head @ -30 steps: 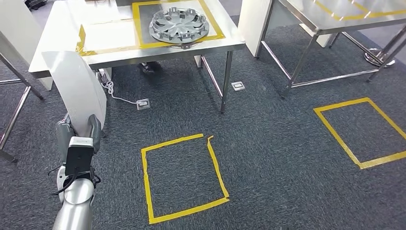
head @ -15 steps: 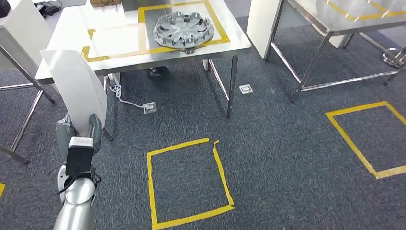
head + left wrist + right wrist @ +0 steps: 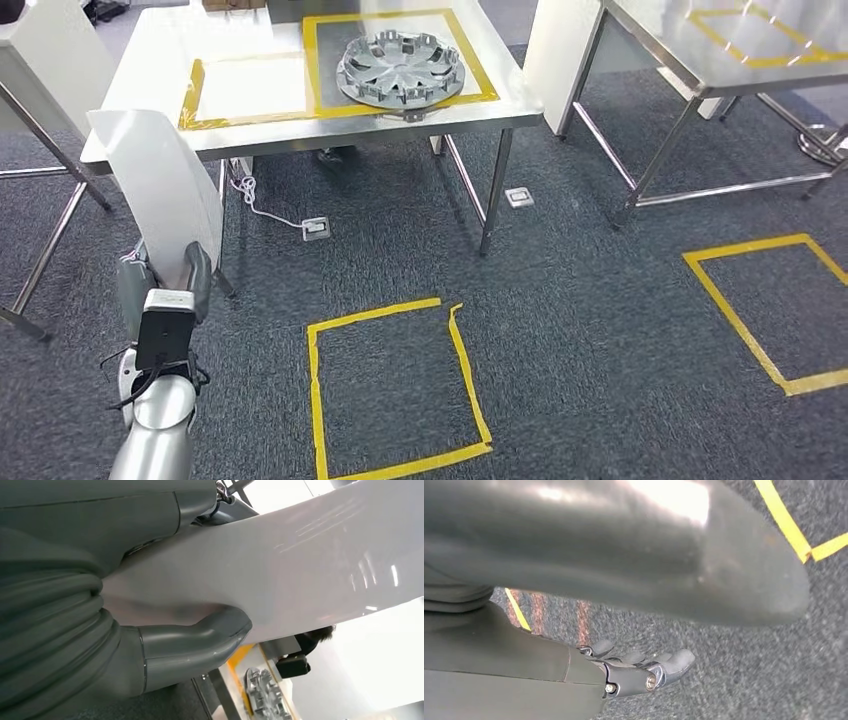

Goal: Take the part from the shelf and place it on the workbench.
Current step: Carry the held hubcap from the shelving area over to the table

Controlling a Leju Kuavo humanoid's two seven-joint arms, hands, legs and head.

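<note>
Workbench [image 3: 520,97] nearer than before, white part [image 3: 160,190] upright in the gripping left hand [image 3: 165,285].

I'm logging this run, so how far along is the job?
Done: the white part is off the shelf and gripped by the left hand; the wrist view shows the thumb pressed on it. In hand: carrying it, with the workbench ahead. Left: setting it down there, perhaps in the taped square beside the hubcap.

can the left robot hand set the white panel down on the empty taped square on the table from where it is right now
Probably not yet. The left robot hand grips the white panel low, short of the table; the empty taped square lies farther in, beside the wheel cover.
</note>
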